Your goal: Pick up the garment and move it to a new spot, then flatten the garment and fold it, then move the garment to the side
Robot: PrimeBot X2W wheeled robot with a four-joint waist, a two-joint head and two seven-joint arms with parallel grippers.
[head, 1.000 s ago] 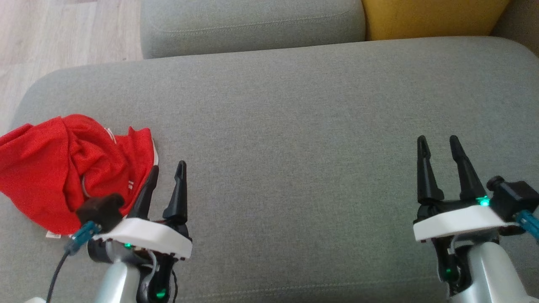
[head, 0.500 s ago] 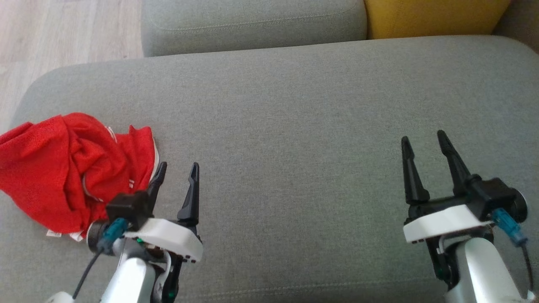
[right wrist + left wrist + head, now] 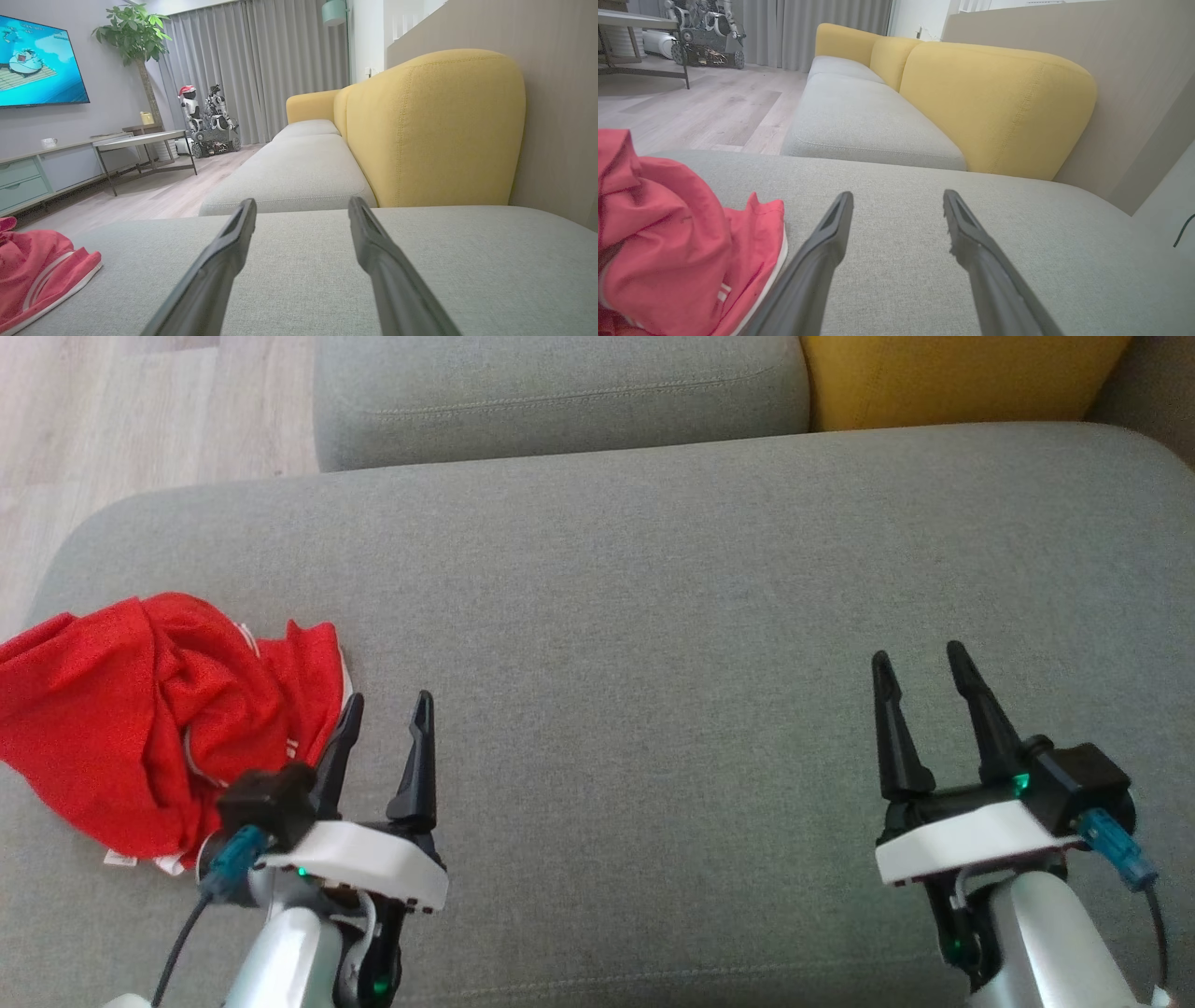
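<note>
Starting step: pick-up not yet begun, I judge.
garment [image 3: 140, 709]: crumpled red heap at the left end of the sofa seat [image 3: 653, 616].
left end effector [image 3: 388, 698]: wide open, empty, just beside the heap.
right end effector [image 3: 918, 653]: wide open, empty, well apart.
next move: I'd steer left onto the cloth and pinch a fold.

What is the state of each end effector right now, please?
Left end effector: open, holding nothing; the red garment lies on the sofa beside it.
Right end effector: open, holding nothing.
</note>
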